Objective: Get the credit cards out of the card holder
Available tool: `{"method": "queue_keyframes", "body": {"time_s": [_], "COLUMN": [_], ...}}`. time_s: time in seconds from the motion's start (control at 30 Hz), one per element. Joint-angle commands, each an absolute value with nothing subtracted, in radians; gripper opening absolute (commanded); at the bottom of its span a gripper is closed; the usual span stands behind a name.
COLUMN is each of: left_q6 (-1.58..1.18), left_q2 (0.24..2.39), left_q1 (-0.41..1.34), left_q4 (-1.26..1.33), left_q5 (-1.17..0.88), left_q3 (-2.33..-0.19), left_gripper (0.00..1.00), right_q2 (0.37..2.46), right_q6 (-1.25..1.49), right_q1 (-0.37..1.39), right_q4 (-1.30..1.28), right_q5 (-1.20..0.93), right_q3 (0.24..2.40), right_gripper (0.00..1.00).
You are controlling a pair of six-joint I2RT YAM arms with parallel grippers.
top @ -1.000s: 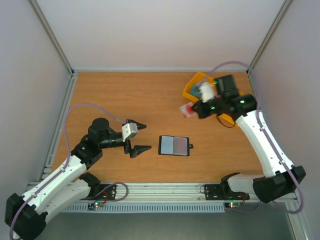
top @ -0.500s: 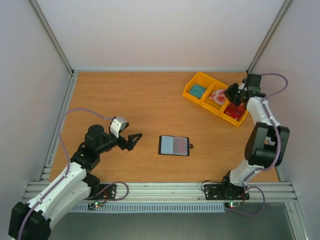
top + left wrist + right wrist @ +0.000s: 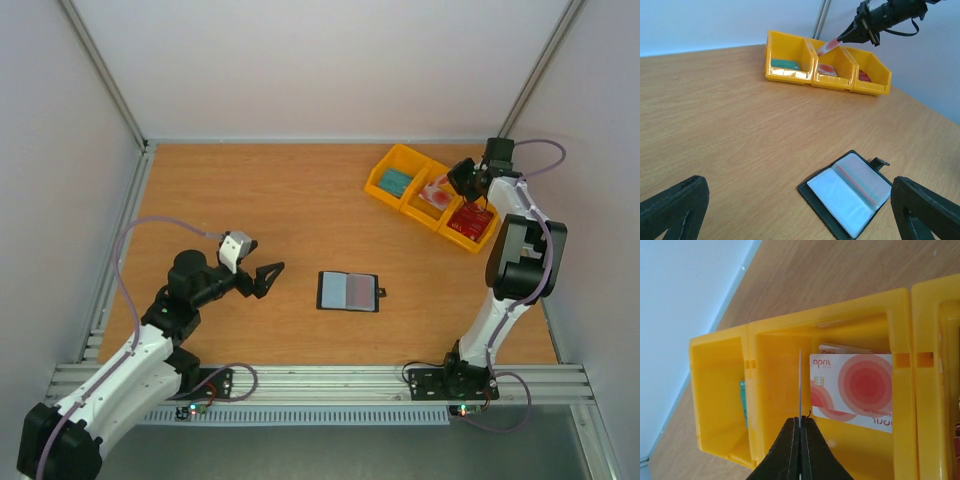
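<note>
The card holder (image 3: 349, 291) lies open and flat on the wooden table, its black tab to the right. Inside its clear sleeves (image 3: 850, 192) a thin red edge of a card shows. My left gripper (image 3: 268, 280) hovers open just left of it, holding nothing; one finger (image 3: 675, 207) frames each side of the left wrist view. My right gripper (image 3: 800, 422) is shut on a credit card (image 3: 800, 385), seen edge-on above the middle bin of the yellow tray (image 3: 385, 189). The held card (image 3: 827, 46) looks pale red. A white card with red circles (image 3: 855, 387) lies in that bin.
The yellow tray (image 3: 720, 390) has three bins at the back right: a teal card (image 3: 785, 64) in the left one, red cards (image 3: 470, 222) in the right one. Grey walls enclose the table; a metal rail runs along the near edge.
The right gripper carried its card from the table's middle right to above the tray's middle bin. The left arm drew back to the left, away from the card holder.
</note>
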State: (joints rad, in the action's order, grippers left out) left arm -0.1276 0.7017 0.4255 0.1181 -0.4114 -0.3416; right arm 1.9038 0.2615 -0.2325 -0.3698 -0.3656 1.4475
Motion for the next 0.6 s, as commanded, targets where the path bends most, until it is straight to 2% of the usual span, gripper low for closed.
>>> {"method": "queue_keyframes", "body": {"time_s": [0.0, 0.57], "left_q6": [-0.130, -0.138], "left_q2": [0.709, 0.713], "left_q1": [0.420, 0.420], "left_q4": [0.189, 0.180], "left_q5": [-0.405, -0.403], "left_q3": [-0.329, -0.331], "left_gripper": [0.99, 0.99], "right_q2": [1.950, 2.046], "right_q6": [0.230, 0.199], "right_q1": [-0.217, -0.214], "right_q4": [-0.422, -0.465], "right_q5": [-0.342, -0.361], "right_q3": [1.508, 1.580], "right_gripper": [0.01, 0.02]}}
